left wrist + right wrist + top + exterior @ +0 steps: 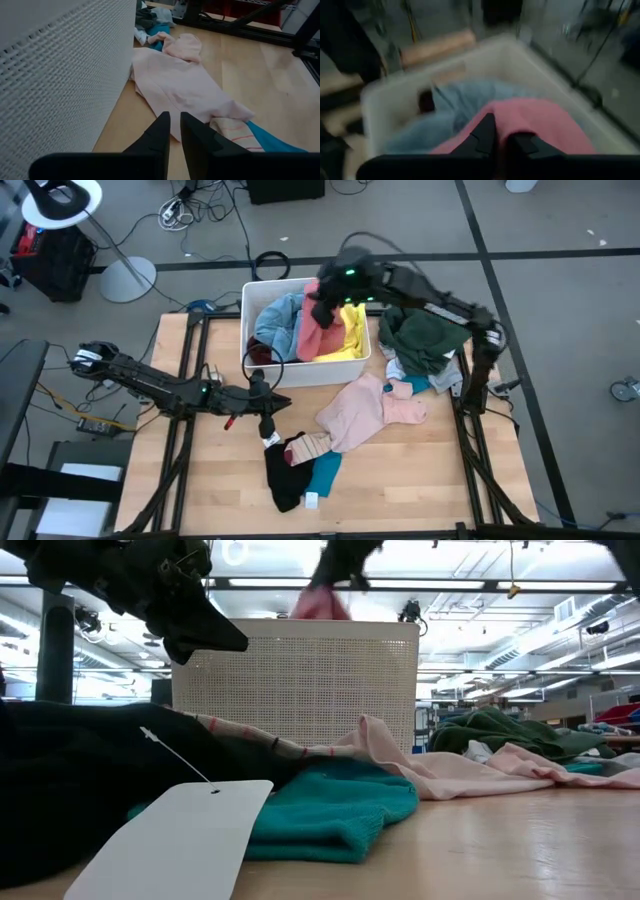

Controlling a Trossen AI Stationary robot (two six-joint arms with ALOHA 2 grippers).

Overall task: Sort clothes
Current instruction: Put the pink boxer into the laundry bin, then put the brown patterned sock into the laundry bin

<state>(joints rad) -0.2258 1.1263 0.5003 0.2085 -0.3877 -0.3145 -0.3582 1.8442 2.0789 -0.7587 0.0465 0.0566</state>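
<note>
One pink garment (318, 330) is hanging lengthwise, pointing down into the white bin (258, 290) at the bench's far edge — right gripper (322, 308) fingers pinching it; left gripper (268, 420), fingers nearly together, is hovering near the bin's front wall.

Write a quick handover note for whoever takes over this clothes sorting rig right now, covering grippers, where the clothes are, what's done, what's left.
Right gripper: over the white bin, shut on the pink garment.
Left gripper: empty, fingers nearly together, low by the bin's front wall.
In the bin: light blue garment, yellow garment, pink one going in.
Left on the table: pale pink garment, dark green garment, black garment, teal garment.
</note>
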